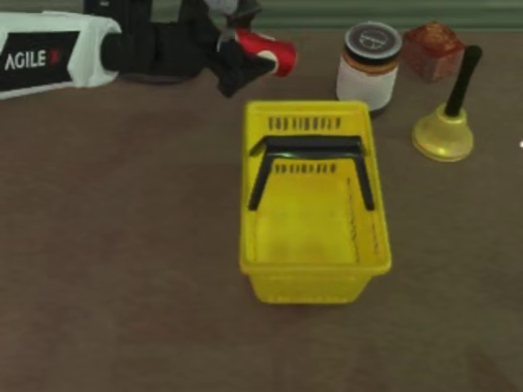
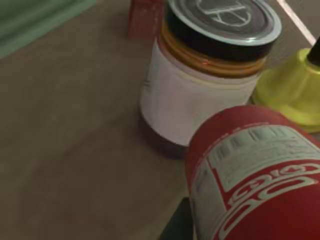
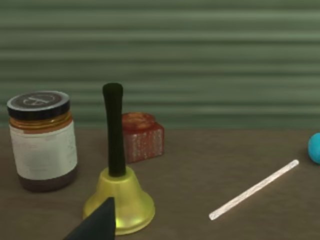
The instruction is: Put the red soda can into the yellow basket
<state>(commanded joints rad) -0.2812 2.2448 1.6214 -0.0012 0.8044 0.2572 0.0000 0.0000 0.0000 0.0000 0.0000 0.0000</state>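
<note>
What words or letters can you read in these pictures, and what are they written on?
"AGILE", with a red mark after it too blurred to read: on the white casing of the left arm.
White script and small print on the red soda can: not legible.
A white emblem on the jar's dark lid: no readable words.
Nothing readable elsewhere.

The left arm (image 1: 57, 53) has a white shell segment with a black panel reading "AGILE" in white; behind the fingers (image 1: 245, 69), the wrist links and left gripper (image 1: 253, 57) are matte black.
</note>
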